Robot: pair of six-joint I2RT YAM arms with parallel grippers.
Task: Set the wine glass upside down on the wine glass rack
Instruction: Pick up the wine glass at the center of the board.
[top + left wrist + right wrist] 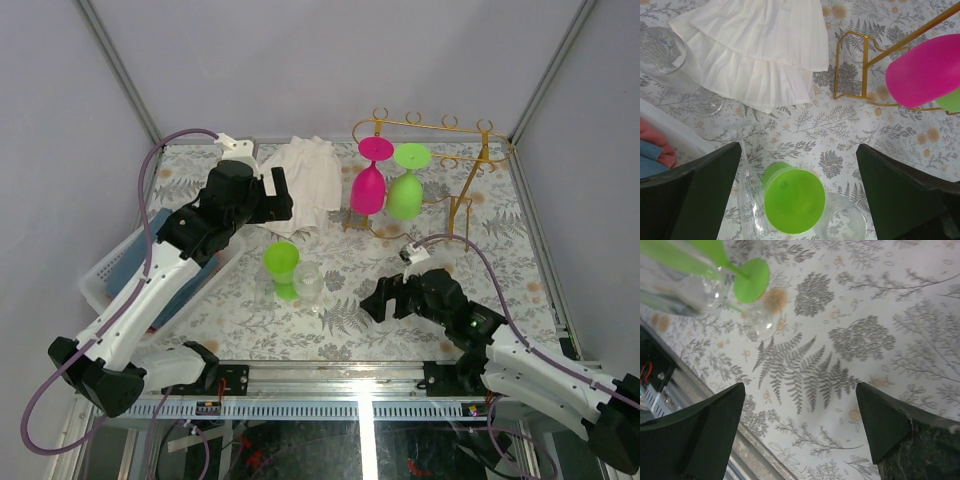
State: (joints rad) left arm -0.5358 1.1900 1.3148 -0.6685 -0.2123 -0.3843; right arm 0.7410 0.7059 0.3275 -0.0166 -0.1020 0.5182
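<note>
— Top view: the wine glass [281, 268] stands upright on the table [330, 335], well short of the wine glass rack [430, 125].
— Left wrist: left end effector [799, 165], spread, hangs above its rim, nearer.
— Right wrist: right end effector [799, 395] spread too, empty, farther off.

Top external: you look down from above and behind the near edge toward the far edge, with the whole table [340, 330] in view.
Left wrist: close, almost straight down into the green wine glass [794, 200].
Right wrist: close and slanted, along the near edge.
Shared: that glass shows in all three.
</note>
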